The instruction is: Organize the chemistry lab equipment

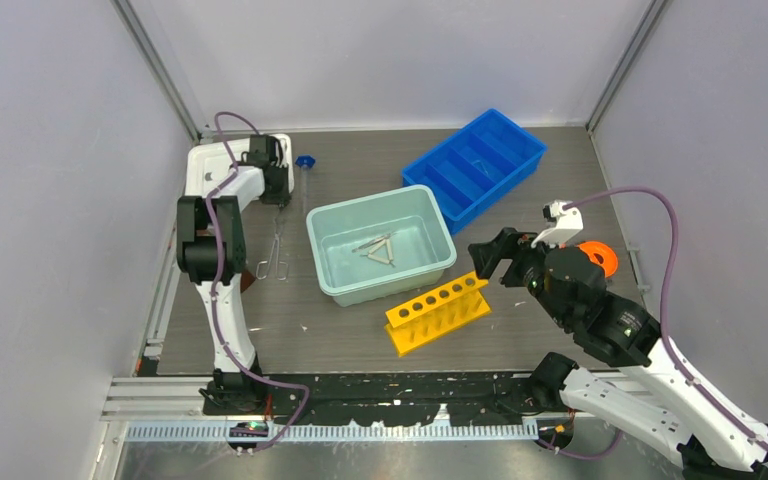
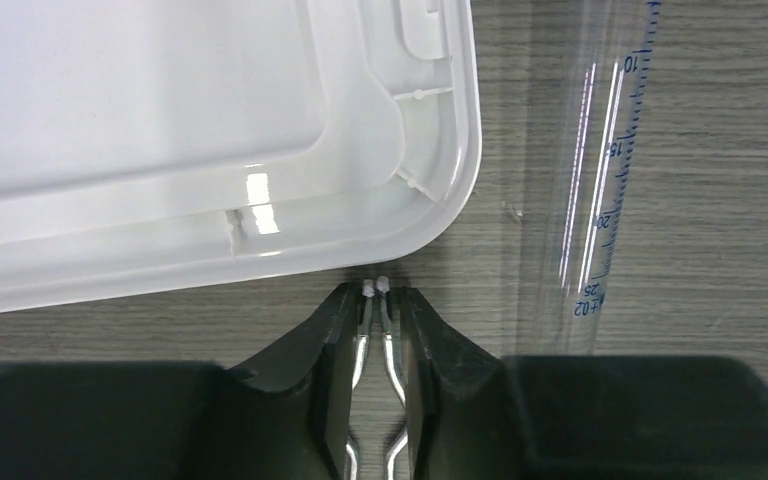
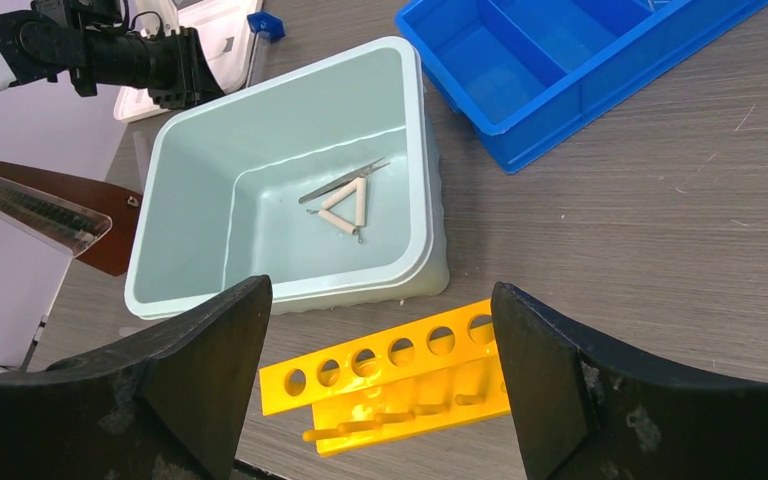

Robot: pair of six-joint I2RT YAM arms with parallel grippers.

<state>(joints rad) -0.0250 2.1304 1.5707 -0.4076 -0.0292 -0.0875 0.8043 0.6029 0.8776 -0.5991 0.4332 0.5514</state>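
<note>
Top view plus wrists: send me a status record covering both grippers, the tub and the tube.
left gripper: shut on tongs, tips beside white lid
right gripper: open, empty, by yellow rack
teal tub: holds wire triangle and thin metal tool
tube: lying on table beside white lid, outside teal tub

Bright, even, diffuse light from overhead in all three views. Shadows beneath the teal tub (image 1: 390, 285) and the yellow rack (image 1: 438, 313) are soft and short. In the left wrist view a glare patch sits on the white lid (image 2: 160, 120), thin highlights streak the clear tube (image 2: 600, 180), and the metal tongs (image 2: 360, 352) glint. That view's dark lower edge is underexposed and slightly soft, while the wood-grain table (image 2: 720, 250) is sharp.
</note>
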